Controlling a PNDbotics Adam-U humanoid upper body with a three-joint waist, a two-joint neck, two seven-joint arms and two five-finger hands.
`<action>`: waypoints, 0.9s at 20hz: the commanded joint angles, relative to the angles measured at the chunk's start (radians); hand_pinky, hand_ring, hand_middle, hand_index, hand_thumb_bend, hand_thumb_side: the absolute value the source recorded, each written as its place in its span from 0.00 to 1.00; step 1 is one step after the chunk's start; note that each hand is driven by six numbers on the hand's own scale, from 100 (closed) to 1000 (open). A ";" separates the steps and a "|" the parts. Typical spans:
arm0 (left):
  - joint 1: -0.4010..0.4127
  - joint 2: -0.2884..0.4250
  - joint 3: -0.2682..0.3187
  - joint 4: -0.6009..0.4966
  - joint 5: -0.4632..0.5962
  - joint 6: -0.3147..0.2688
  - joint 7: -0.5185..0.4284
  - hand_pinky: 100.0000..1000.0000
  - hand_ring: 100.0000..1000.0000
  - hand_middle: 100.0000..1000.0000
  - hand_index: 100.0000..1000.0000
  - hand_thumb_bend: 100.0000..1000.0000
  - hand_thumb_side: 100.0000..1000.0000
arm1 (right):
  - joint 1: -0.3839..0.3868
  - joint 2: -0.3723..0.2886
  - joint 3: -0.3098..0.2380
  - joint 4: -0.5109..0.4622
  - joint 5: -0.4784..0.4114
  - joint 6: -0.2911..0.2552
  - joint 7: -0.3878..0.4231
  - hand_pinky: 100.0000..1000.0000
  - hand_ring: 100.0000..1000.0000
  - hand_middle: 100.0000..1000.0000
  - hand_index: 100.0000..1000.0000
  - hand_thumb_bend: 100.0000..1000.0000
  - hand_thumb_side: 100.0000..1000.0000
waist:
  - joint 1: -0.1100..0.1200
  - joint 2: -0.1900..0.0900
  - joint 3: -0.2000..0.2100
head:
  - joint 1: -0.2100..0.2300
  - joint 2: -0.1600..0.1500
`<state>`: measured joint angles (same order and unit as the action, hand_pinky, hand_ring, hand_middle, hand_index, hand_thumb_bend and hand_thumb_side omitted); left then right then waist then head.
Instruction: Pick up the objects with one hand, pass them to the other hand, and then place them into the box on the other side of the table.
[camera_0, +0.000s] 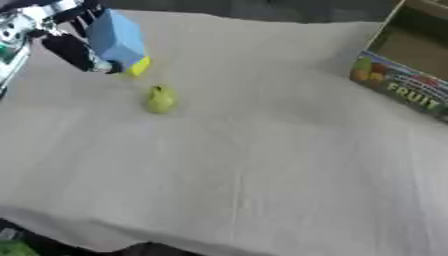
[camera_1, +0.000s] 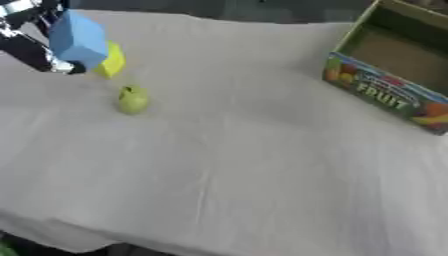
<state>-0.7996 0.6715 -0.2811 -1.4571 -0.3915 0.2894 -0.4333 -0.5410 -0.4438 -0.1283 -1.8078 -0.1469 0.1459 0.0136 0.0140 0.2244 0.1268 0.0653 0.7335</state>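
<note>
Pale cloth is covering the tabletop (camera_0: 262, 165). Left hand (camera_0: 74, 47), far-left of the fruit box (camera_1: 385, 95), is gripping a blue block (camera_0: 116, 40), lifted and tilted; likely light, stiff, best held across its flat sides. Green pear (camera_0: 160, 99) is lying just beneath it. Right hand is showing nowhere.

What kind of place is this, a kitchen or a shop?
Neither, it seems: probably a robot test bench. A cloth-covered table holds only a few props: a pear, a fruit box, a yellow block, and a blue block held by the robot's left hand.
</note>
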 joint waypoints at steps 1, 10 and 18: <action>-0.012 -0.059 0.009 0.013 -0.020 -0.017 0.043 0.61 0.60 0.54 0.45 0.15 0.00 | -0.046 -0.027 0.036 -0.033 0.017 -0.005 0.045 1.00 1.00 0.84 0.87 0.00 0.50 | -0.002 -0.019 -0.003 | 0.008 -0.018; 0.059 -0.222 0.013 0.028 -0.170 -0.133 0.203 0.59 0.58 0.52 0.44 0.20 0.00 | -0.211 -0.074 0.246 0.003 0.279 -0.009 0.258 1.00 1.00 0.80 0.83 0.00 0.21 | -0.007 -0.024 -0.001 | -0.019 -0.037; 0.104 -0.316 0.008 0.033 -0.282 -0.282 0.317 0.57 0.56 0.50 0.43 0.15 0.00 | -0.385 -0.011 0.418 0.129 0.457 -0.079 0.462 1.00 1.00 0.82 0.85 0.00 0.12 | -0.016 -0.029 -0.002 | -0.059 -0.023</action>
<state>-0.6840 0.3565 -0.2805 -1.4160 -0.6615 0.0286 -0.1317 -0.9026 -0.4560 0.2774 -1.6912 0.2895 0.0760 0.4551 -0.0040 0.2205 0.1244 0.0155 0.7102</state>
